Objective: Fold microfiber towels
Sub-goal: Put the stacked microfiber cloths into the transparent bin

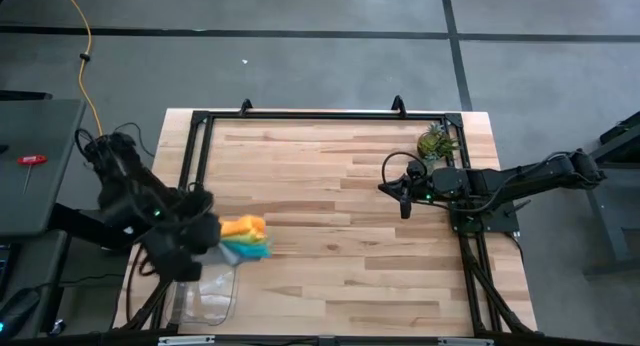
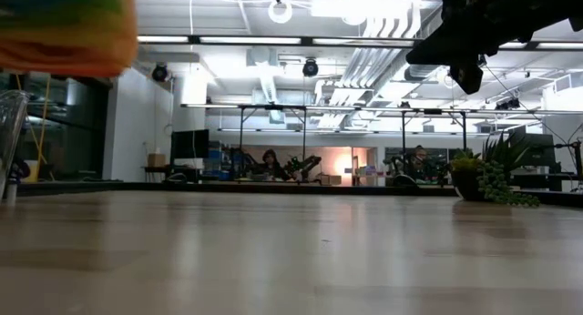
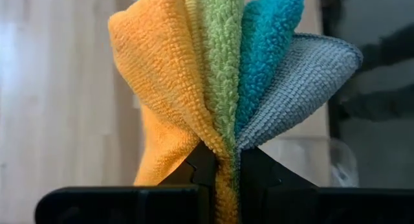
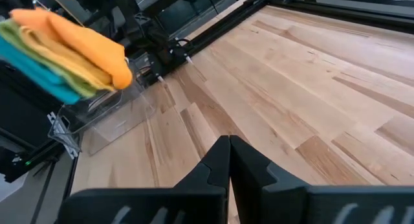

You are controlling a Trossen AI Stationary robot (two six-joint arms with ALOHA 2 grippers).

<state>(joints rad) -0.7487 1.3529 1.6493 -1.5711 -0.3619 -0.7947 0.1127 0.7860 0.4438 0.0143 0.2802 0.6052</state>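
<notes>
From above, the left gripper [image 1: 215,231] hangs over the table's [image 1: 330,186] left side, clamped on a bunch of towels [image 1: 245,238] that fans out toward the table's middle. Just beside it, at the near left corner, lies a clear tray [image 1: 205,296]. The right gripper [image 1: 403,198] waits over the table's right side, near a small plant [image 1: 435,141] at the far right corner.

At table height, the towels [image 2: 64,28] hang blurred at the top left, clear of the wood (orange lowest), with the tray's wall [image 2: 11,137] below them. The plant [image 2: 492,178] stands far right, and people sit at desks in the room behind.

The left wrist camera shows the fingers [image 3: 200,172] pinched tight on the towels [image 3: 220,75]: orange, lime green, teal and grey fan out.

The right wrist camera shows its own fingers [image 4: 229,162] closed together, holding nothing, with the towels [image 4: 65,52] and tray [image 4: 110,120] farther off.
</notes>
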